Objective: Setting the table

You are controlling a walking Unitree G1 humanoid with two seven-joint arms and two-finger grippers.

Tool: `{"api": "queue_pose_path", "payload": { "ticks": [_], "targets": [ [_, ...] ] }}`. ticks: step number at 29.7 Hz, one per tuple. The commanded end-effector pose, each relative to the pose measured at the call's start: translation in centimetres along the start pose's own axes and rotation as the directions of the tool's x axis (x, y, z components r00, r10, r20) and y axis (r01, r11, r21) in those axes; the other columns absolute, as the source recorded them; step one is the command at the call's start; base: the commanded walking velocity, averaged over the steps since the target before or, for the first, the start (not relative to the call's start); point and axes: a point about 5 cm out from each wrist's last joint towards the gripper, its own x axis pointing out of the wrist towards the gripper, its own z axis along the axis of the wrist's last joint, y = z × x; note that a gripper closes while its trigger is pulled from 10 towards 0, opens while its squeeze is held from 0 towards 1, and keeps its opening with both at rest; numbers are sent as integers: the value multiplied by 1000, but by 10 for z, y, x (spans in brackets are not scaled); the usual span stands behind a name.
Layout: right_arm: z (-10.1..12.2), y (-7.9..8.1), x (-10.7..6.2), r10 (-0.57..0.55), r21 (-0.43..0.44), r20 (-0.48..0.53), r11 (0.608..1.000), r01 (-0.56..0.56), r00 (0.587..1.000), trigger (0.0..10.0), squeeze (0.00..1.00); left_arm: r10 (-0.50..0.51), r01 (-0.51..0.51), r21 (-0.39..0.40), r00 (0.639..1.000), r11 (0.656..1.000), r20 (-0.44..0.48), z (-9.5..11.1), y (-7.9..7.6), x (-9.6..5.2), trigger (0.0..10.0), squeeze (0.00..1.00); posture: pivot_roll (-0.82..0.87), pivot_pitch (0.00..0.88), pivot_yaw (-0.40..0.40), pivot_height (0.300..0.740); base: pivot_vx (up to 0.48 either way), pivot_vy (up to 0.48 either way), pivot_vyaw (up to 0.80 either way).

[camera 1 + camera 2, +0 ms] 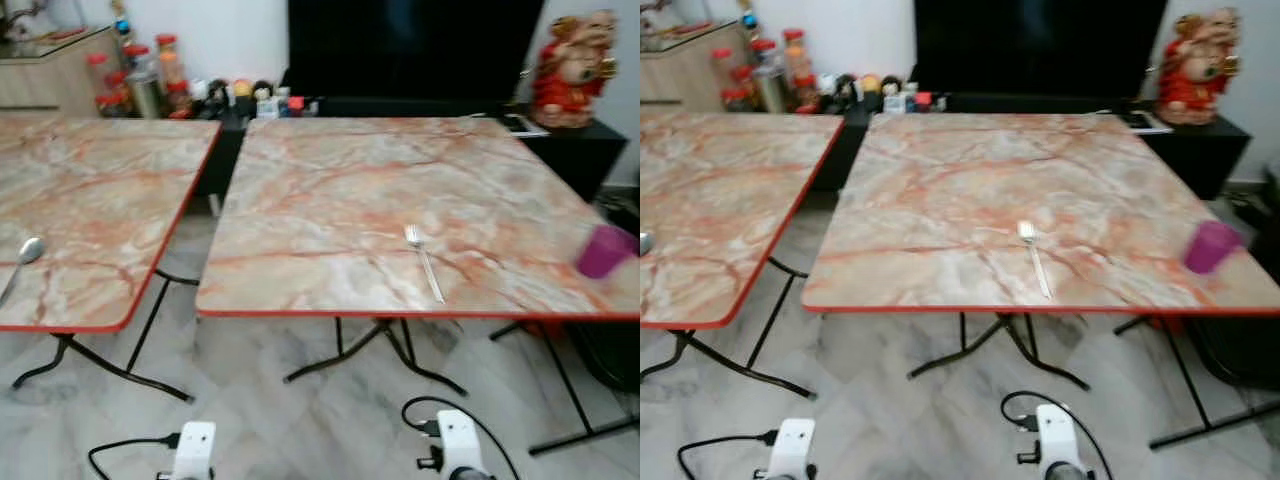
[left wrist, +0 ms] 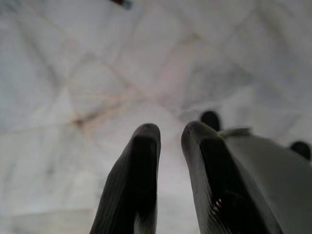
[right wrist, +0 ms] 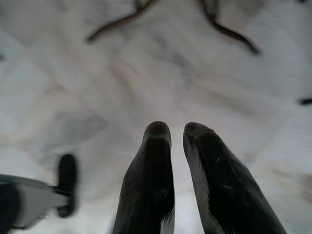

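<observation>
Fork (image 1: 424, 262) at frame centre on right table (image 1: 400, 180), purple cup (image 1: 604, 250) at right edge, spoon (image 1: 24, 258) far left; left gripper (image 2: 170, 134) and right gripper (image 3: 178, 130) nearly closed, empty, over floor.

Both arms hanging low, wrists just inside the bottom edge of the head views: left wrist (image 1: 193, 450) at lower left of centre, right wrist (image 1: 458, 445) at lower right of centre, each trailing a black cable. Left gripper (image 2: 170, 134) pointing down, two black fingers close together with a narrow gap, empty. Right gripper (image 3: 176, 130) likewise, fingers nearly parallel, nothing between them.
</observation>
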Motion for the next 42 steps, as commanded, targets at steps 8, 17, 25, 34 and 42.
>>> {"api": "queue_pose_path", "payload": {
  "ticks": [8, 17, 25, 34, 42],
  "targets": [
    [-14, -13, -4, -30, -46, 1, 998, 30, 1000, 10000, 0, -40, 40, 24, 999, 999, -1, 3, -12, 0, 10000, 0, -71, 0, -12, 740, 0, 0, 0],
    [18, -11, -5, 31, -169, 215, 986, 6, 976, 10000, 0, -41, 42, 25, 999, 999, -7, 2, -11, 0, 10000, 0, -92, 0, -12, 740, 0, 0, 0],
    [52, -24, -18, 15, -174, 464, 982, 74, 886, 10000, 0, -43, 43, 19, 999, 999, -7, 3, -11, 0, 10000, 0, -111, 0, -4, 740, 0, 0, 0],
    [97, -13, -42, 73, -189, 676, 979, 77, 733, 10000, 0, -44, 44, 21, 999, 999, -2, 4, -11, 0, 10000, 0, -113, 0, -1, 740, 0, 0, 0],
    [156, 0, -62, 44, -146, 806, 981, 126, 591, 10000, 0, -35, 35, 1, 999, 999, -2, 3, -8, 0, 10000, 0, -102, 0, 0, 740, 0, 0, 0]
  ]
}}
